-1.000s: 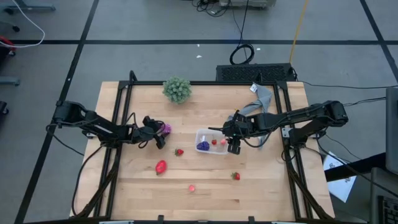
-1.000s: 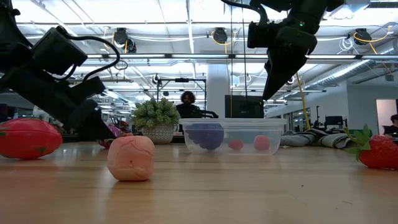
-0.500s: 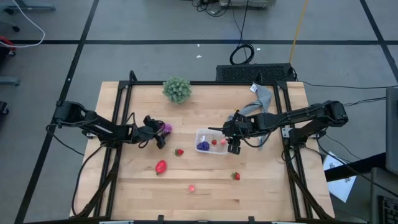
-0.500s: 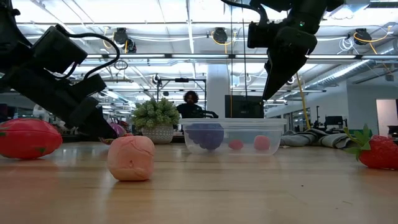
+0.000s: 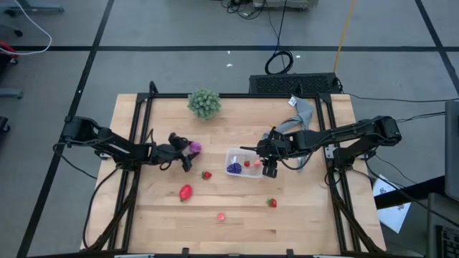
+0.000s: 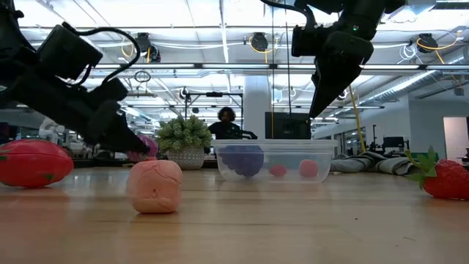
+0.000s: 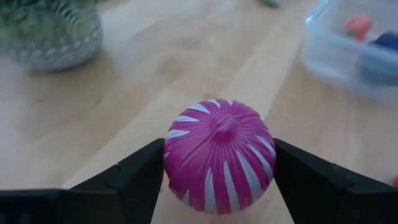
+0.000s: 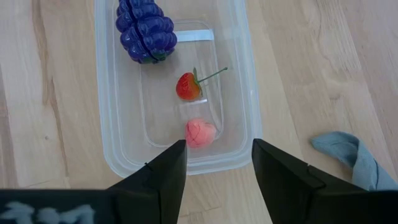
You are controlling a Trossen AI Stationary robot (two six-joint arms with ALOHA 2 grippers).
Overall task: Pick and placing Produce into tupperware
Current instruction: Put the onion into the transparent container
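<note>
1. The clear tupperware [image 5: 243, 163] stands near the middle of the table [image 5: 143, 215], a little toward the right arm's side. Inside it lie a dark purple grape cluster [image 8: 145, 32], a small red strawberry [image 8: 188, 86] with a green stem, and a pink piece [image 8: 200, 132].
2. The magenta ball [image 7: 217, 155] with white stripes sits between the two fingers of the left gripper [image 5: 188, 150], which is clamped on it from both sides. In the low view the ball is above the table surface, not touching the wood.
3. This gripper is left of the tupperware, well apart from it, and in front of the green plant [image 5: 204, 103] in its patterned pot.
4. The right gripper [image 5: 268, 169] hovers above the right end of the tupperware. Its jaws are apart and nothing is between them.
5. Other produce lies loose on the table: a small strawberry [image 5: 206, 174] just left of the tupperware, a larger red piece [image 5: 186, 192] nearer the front, a pink piece [image 5: 221, 216] close to the front edge, and another strawberry [image 5: 272, 203] in front of the tupperware.
6. A grey cloth [image 5: 303, 115] lies at the back right of the table.
7. In the low view a person [image 6: 228, 125] is far behind the table.
</note>
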